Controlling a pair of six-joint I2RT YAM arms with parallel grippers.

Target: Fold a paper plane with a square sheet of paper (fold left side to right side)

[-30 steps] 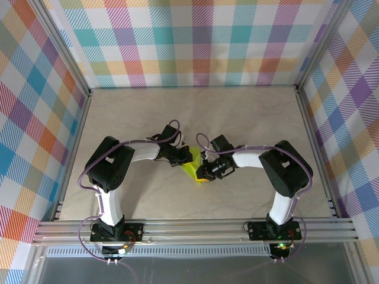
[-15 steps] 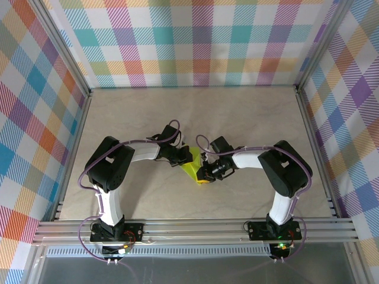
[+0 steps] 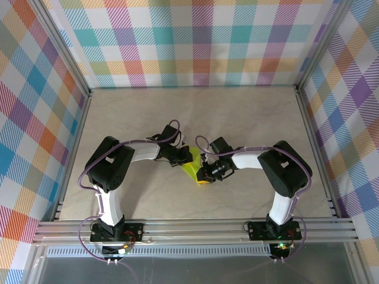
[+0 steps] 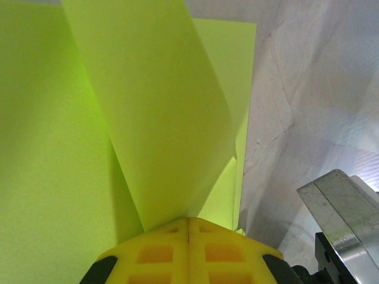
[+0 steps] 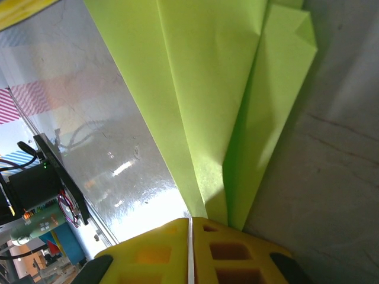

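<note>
You are partway in, by my reading. The sheet of paper (image 3: 193, 167) sits around the middle of the counter (image 3: 249, 118), a little toward its near edge. It is creased into several layers and narrowed to a wedge. Your left tool (image 4: 188, 225) is clamped tight on a flap that curls upward. Your right tool (image 5: 189, 225) is pinched on the stacked folds. No finished dart with wings shows yet. The left-over-right fold looks unclosed, so pressing it flat and shaping the wings remain.
</note>
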